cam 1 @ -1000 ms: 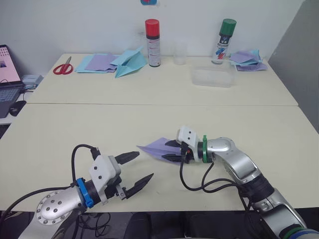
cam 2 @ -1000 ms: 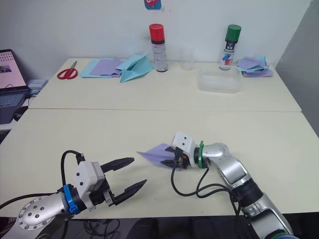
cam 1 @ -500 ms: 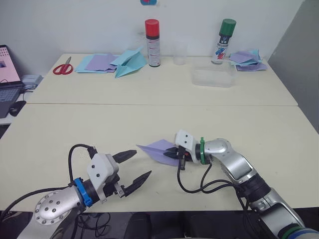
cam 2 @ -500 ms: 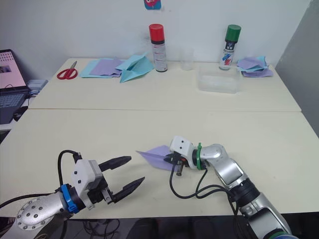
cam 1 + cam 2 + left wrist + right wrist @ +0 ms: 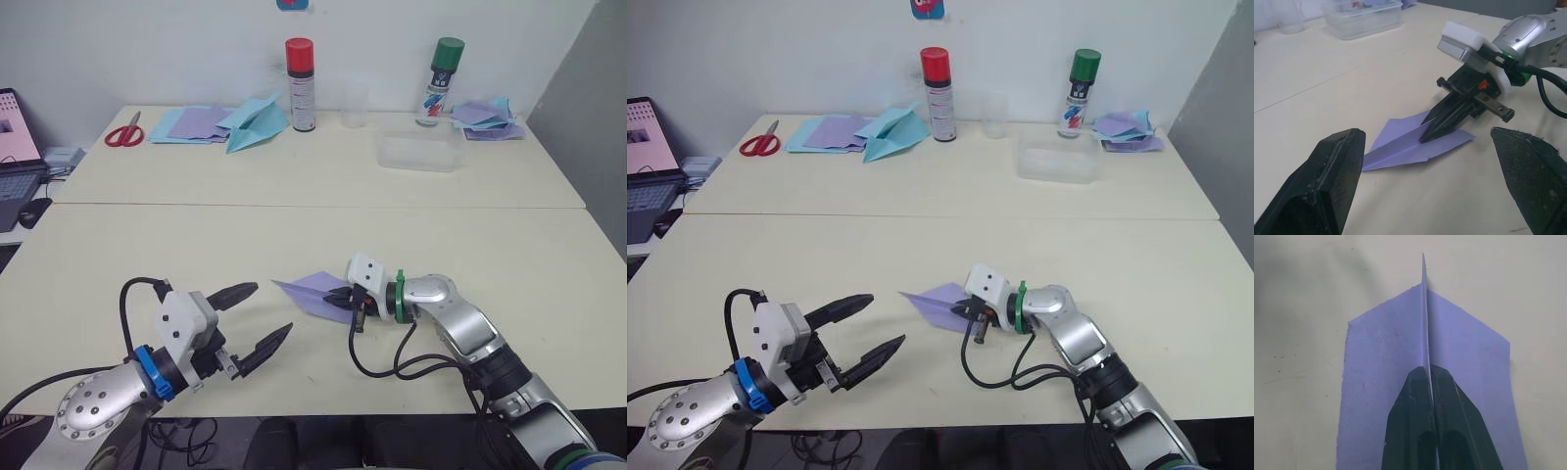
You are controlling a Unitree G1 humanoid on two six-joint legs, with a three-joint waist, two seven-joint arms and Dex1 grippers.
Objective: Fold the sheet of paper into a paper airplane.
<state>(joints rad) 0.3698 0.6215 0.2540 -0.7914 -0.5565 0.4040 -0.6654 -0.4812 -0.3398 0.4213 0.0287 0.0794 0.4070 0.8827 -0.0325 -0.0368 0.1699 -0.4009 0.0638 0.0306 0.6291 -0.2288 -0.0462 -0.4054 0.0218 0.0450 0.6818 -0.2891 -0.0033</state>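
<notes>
Just below the middle of the left eye view we see the paper airplane (image 5: pixel 315 293), a small lavender folded shape lying on the near surface (image 5: pixel 470 245), its pointed nose aimed toward the left of the frame. In the left wrist view it shows two flat wings spread on the surface with a raised centre fold between them. The right hand (image 5: pixel 343 299) has its two black fingers pressed together on that centre fold; in the right wrist view the fingers (image 5: pixel 1415 431) meet around the thin upright ridge, with a wing spreading out on either side.

The left hand (image 5: pixel 254 314) sits at the lower left of the left eye view, near the front edge of the surface and apart from the airplane, its fingers spread wide and holding nothing. They point toward the airplane's nose, and in the left wrist view the airplane lies in the gap between the two fingertips, farther off.

Toward the top of the frame, on the far surface (image 5: pixel 323 171), we see a red-capped spray can (image 5: pixel 300 84) and a green-capped spray can (image 5: pixel 438 81), both upright, with a clear cup (image 5: pixel 355 106) between them. A clear plastic container (image 5: pixel 419 151) stands in front of the green-capped can. A light-blue paper plane (image 5: pixel 255 122) rests just left of the red-capped can, beside a pile of purple and blue sheets (image 5: pixel 193 124), and red scissors (image 5: pixel 124 132) lie farther left. Another pile of sheets (image 5: pixel 485 117) lies at the upper right. A laptop (image 5: pixel 17 147) shows at the left edge.
</notes>
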